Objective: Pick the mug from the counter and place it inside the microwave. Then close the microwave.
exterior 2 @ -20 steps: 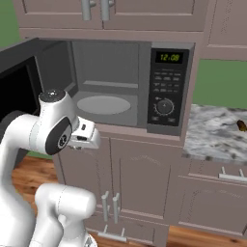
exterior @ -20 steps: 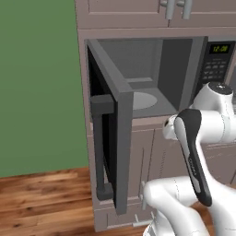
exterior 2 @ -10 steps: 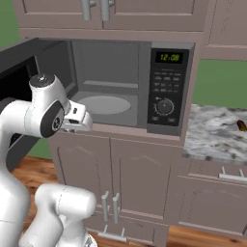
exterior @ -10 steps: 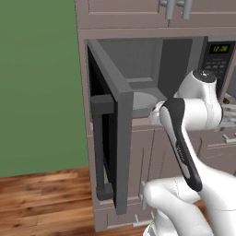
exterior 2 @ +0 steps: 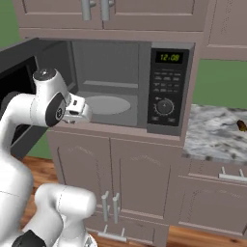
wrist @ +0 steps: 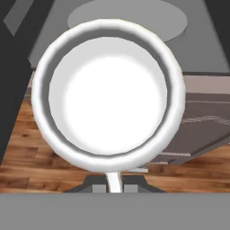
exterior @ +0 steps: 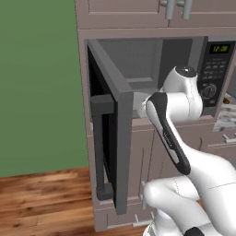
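The arm has been swung leftward since the earlier frame, toward the open microwave. The mug is pinched by its handle in the pincer, held above the wooden floor just before the microwave's mouth.

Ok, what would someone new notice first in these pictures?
Probably the round white mug, seen from straight above in the hand view, hanging over the wood floor at the front lip of the big grey microwave. That microwave sits built into the cabinets, its dark door swung wide open and its pale round turntable bare.
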